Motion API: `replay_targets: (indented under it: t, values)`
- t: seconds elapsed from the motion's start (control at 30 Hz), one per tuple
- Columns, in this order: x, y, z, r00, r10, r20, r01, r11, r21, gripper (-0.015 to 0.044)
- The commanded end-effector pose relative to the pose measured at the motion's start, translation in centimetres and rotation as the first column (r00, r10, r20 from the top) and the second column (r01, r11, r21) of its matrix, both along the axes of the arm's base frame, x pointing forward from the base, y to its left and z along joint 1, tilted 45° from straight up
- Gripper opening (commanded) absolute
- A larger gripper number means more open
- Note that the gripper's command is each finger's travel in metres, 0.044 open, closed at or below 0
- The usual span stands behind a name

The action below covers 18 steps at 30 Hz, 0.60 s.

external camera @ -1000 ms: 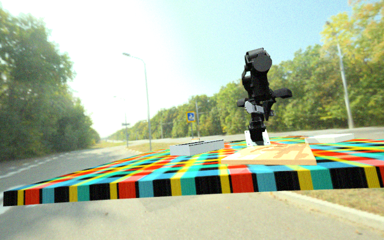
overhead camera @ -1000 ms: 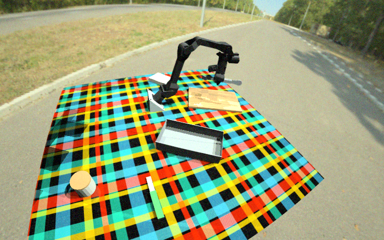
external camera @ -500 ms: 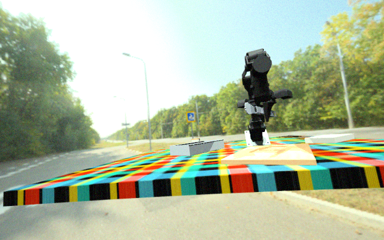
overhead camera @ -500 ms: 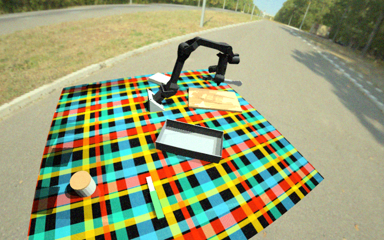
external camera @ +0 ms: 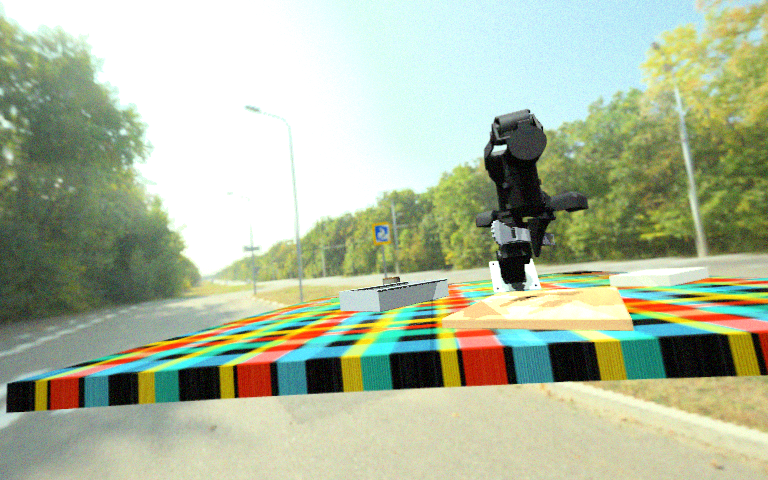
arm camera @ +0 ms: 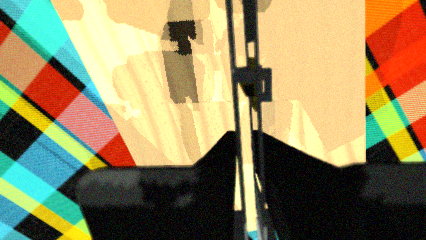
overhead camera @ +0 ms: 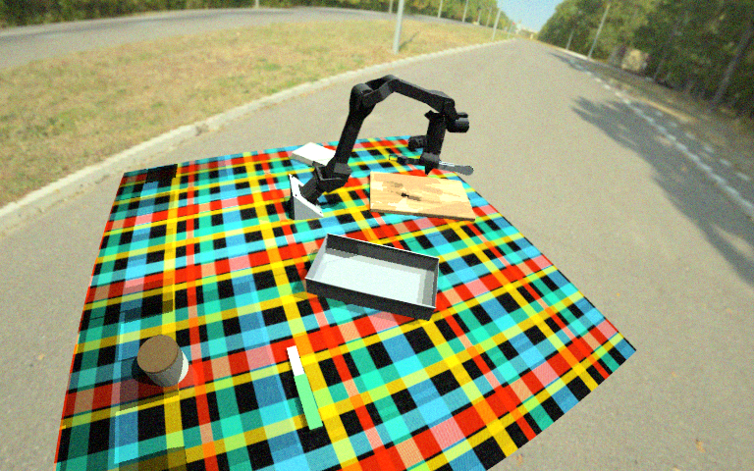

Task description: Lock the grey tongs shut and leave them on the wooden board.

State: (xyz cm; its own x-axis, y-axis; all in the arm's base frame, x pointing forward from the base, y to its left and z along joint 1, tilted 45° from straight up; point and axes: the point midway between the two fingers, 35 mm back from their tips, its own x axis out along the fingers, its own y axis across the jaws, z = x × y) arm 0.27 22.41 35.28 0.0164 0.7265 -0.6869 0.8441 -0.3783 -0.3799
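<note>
The grey tongs hang above the wooden board. They are roughly level in the top view, with the wide tip end to the right and the thin end to the left. In the wrist view their two arms run close together, nearly parallel. My gripper points down and is shut on the tongs, partway along their length. Whether the lock has caught cannot be seen. The roasting tin stands in front of the board in the top view and is empty.
A white slab lies behind the arm's base in the top view. A brown-topped jar stands at the lower left. A green and white stick lies at the lower middle on the checked cloth.
</note>
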Motion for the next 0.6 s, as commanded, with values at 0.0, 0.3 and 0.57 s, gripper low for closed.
replay_targets:
  t: [0.0, 0.3, 0.57]
  values:
    - [0.0, 0.5, -0.5, 1.000, 0.001, -0.002, -0.001, 1.000, -0.002, -0.0150]
    - [0.0, 1.5, -1.5, 1.000, 0.001, 0.000, -0.001, 1.000, -0.003, -0.0150]
    - [0.0, 2.4, -2.5, 1.000, 0.002, 0.001, -0.002, 1.000, -0.003, -0.0150]
